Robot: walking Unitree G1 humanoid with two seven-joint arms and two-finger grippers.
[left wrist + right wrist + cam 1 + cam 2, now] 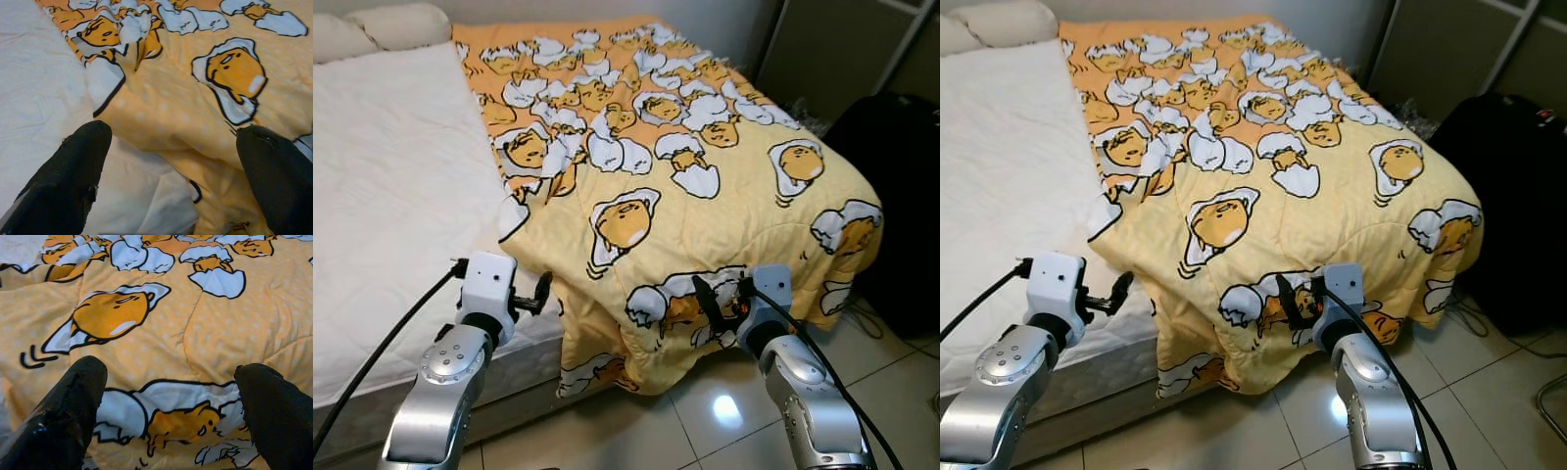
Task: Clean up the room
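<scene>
A yellow blanket [685,176] printed with cartoon eggs covers the right half of the bed and hangs over its foot end toward the floor. Its left edge is folded back in a rumpled line on the white mattress [391,176]. My left gripper [534,294] is open at the foot of the bed, just off the blanket's left corner; the left wrist view shows that corner [161,127] between the black fingers [73,171]. My right gripper [724,299] is open against the hanging front of the blanket, with nothing held between its fingers [73,401].
Two pale pillows [382,27] lie at the head of the bed. A black bag [901,196] stands on the right beside the bed, with cables on the tiled floor [646,431] near it. A dark cabinet [906,34] stands at the back right.
</scene>
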